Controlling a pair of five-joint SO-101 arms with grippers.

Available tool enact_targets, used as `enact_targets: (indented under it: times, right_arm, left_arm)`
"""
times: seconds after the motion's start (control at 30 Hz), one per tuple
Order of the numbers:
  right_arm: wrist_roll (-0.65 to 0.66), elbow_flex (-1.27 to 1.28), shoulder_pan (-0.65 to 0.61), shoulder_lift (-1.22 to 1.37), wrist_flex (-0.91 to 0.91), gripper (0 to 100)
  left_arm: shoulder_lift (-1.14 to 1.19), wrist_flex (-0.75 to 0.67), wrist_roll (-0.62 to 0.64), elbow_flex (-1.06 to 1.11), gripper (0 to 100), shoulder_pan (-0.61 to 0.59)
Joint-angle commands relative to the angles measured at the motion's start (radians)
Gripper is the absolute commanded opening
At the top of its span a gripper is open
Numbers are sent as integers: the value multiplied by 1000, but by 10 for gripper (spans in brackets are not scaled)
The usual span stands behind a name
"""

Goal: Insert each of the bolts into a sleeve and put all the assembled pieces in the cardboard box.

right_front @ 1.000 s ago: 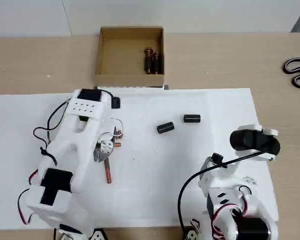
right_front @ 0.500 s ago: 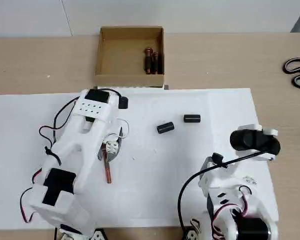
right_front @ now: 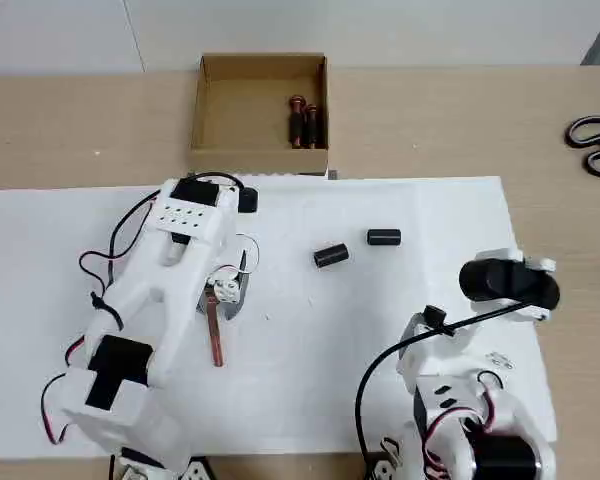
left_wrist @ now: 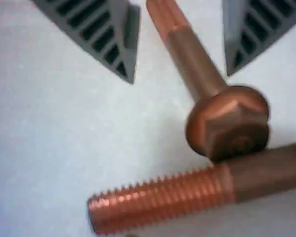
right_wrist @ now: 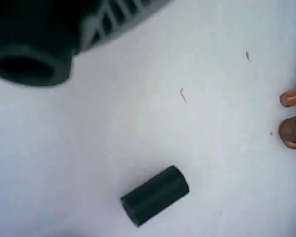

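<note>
Copper-coloured, one bolt (left_wrist: 227, 121) lies on the white sheet (right_front: 400, 340) with its shank inside the left tool (left_wrist: 180, 69), whose jaws stand wide apart, with a gap showing on either side of it. A second bolt (left_wrist: 158, 200) lies crosswise just beside the first one's head. Two black sleeves (right_front: 331, 255) rest mid-sheet, well apart from them. The cardboard box (right_front: 208, 110) on the desk (right_front: 80, 120) holds two assembled pieces (right_front: 302, 120). Whether the right tool (right_front: 485, 281) is open, I cannot tell.

Shiny copper-coloured bolts (left_wrist: 203, 81) lie on a plain white sheet (right_front: 310, 370) over a pale wood-grain desk (right_front: 460, 120), alongside matte black sleeves (right_front: 331, 255), a plain brown cardboard box (right_front: 196, 110), black scissors (right_front: 595, 140), white arms (right_front: 155, 295) with red and black wires (right_front: 83, 262), and the left gripper (left_wrist: 180, 74) with dark grey ribbed fingers (left_wrist: 103, 29).
</note>
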Motion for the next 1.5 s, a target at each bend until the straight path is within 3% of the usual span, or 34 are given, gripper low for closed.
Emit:
enact_targets:
  times: [0.0, 0.43, 0.6, 0.83, 1.13, 1.47]
  right_arm:
    - [11, -5, 12, -1, -25, 3]
    - [11, -5, 12, -1, -22, 3]
    - [11, -5, 12, -1, -22, 3]
    - [9, -12, 12, -1, -31, 3]
    - [43, -150, 5, -1, -24, 3]
    - [189, -261, 4, -1, 27, 3]
  left_arm:
    - [6, -8, -2, -31, 118, 2]
    - [117, -32, -3, -30, 113, 0]
    - [118, -41, -3, -28, 6, 0]
    - [109, -35, -3, -24, 5, 0]
    - [98, 103, -5, -254, 5, 5]
    - [-374, 101, -32, -312, 5, 8]
